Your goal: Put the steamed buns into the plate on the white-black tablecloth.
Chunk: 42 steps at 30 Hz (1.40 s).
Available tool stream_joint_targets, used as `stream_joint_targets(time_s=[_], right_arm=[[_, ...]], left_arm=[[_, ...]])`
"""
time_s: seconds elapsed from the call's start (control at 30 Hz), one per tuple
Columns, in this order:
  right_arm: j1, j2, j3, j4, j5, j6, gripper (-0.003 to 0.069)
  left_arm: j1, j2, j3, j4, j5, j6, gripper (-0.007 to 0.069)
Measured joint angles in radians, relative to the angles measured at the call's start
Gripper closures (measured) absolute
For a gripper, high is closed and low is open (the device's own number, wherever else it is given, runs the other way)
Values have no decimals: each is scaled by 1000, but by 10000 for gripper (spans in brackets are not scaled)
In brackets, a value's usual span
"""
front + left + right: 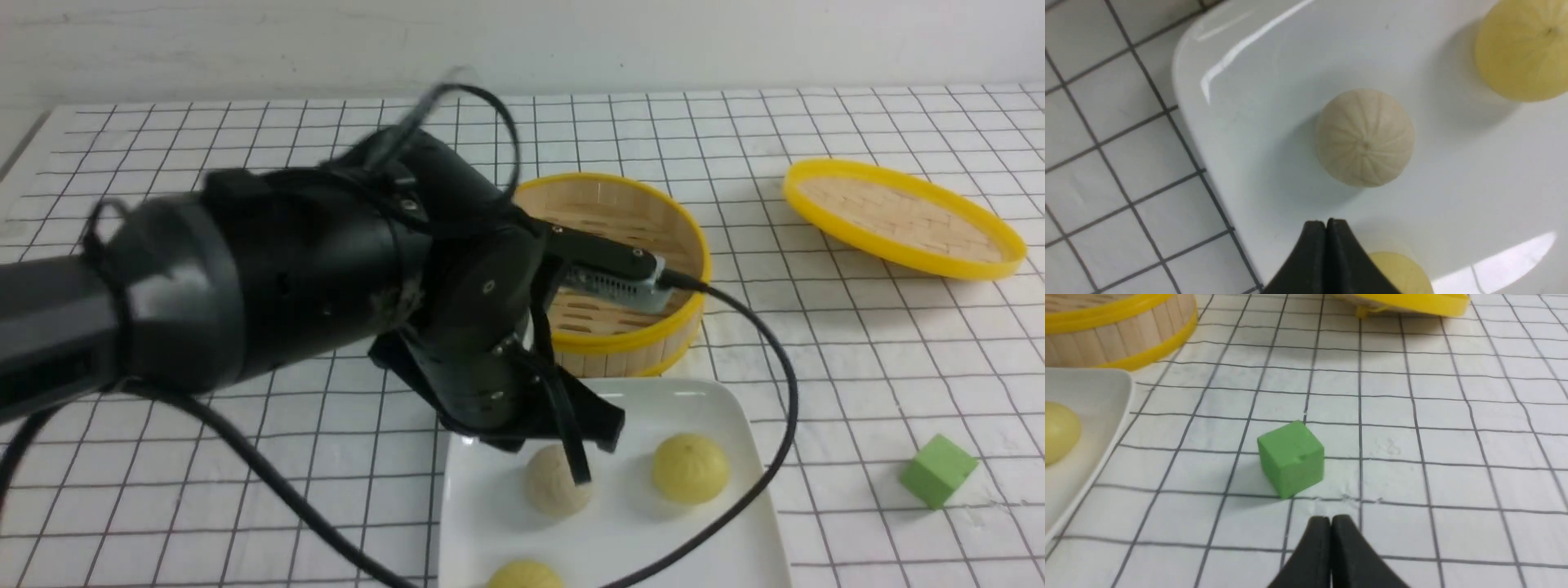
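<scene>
The white plate lies on the white-black tablecloth at the front middle. Three steamed buns sit in it: a greyish-beige bun, a pale yellow bun to its right, and a second yellow bun at the front edge. My left gripper is shut and empty, just above the plate, right beside the beige bun. In the left wrist view its closed tips are clear of the beige bun. My right gripper is shut and empty, low over the cloth near a green cube.
The bamboo steamer basket stands behind the plate, with no buns visible in its exposed part. Its yellow-rimmed lid lies at the back right. The green cube sits right of the plate. My left arm's cable loops over the plate.
</scene>
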<state>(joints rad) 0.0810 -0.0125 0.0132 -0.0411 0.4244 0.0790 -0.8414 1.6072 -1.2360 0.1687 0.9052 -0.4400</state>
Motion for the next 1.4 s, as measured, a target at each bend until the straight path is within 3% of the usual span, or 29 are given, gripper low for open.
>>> stream_joint_targets(time_s=[0.23,0.37,0.47,0.67,0.87,1.33,1.4], right_arm=[[-63,0,2,-1,-9,0,630],[-66,0,2,-1,-9,0,629],[-66,0,2,-1,-9,0,625],[-66,0,2,-1,-9,0,618],[-66,0,2,-1,-9,0,611],[-66,0,2,-1,-9,0,593],[-66,0,2,-1,-9,0,588]], left_arm=[[0,-249,26,55,41,0,622],[0,-517,217,68,19,0,622],[0,-689,390,34,-91,0,622],[0,-1006,732,10,-515,-1,617],[0,-1199,858,10,-679,-4,610],[8,-1261,915,24,-625,13,602],[68,-1298,948,27,-625,67,599]])
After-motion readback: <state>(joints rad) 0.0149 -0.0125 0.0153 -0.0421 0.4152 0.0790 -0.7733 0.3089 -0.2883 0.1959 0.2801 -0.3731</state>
